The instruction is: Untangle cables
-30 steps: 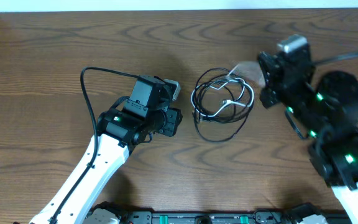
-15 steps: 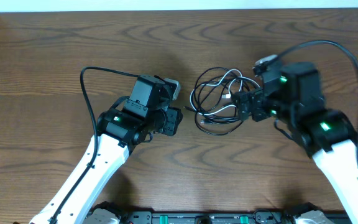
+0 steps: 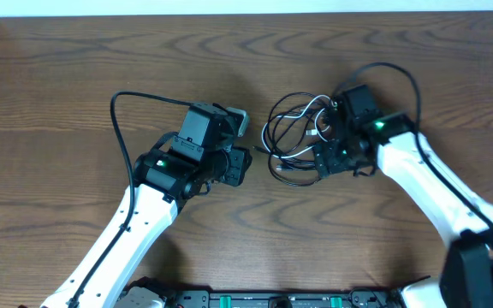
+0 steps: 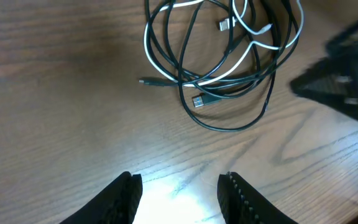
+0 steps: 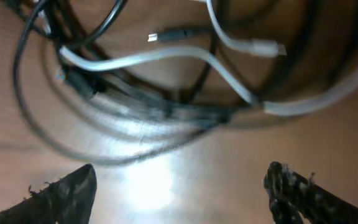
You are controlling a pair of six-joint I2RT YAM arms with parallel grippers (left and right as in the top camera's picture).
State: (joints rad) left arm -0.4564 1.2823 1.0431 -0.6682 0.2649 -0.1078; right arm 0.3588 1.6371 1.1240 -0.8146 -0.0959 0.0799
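Note:
The cables (image 3: 286,156) lie in one tangled heap of black and white loops at the table's middle. My right gripper (image 3: 325,159) hovers low over the heap's right side, open, and its wrist view shows blurred loops (image 5: 166,56) just ahead of the gripper (image 5: 180,180), with bare wood between the jaws. My left gripper (image 3: 240,164) rests left of the heap, pointing at it, open and holding nothing. The left wrist view has part of the coil (image 4: 216,92) with its small plugs ahead of the left gripper (image 4: 179,186), a hand's width away.
The wooden table (image 3: 58,77) stretches around both arms. A thicker black wire (image 3: 127,141) arcs from the left arm. The right arm's dark body (image 4: 347,81) shows at the right edge of the left wrist view. A black rail (image 3: 272,299) runs along the front edge.
My right arm came nearly straight down over the cables, its jaws going from shut to open. The left arm has not moved.

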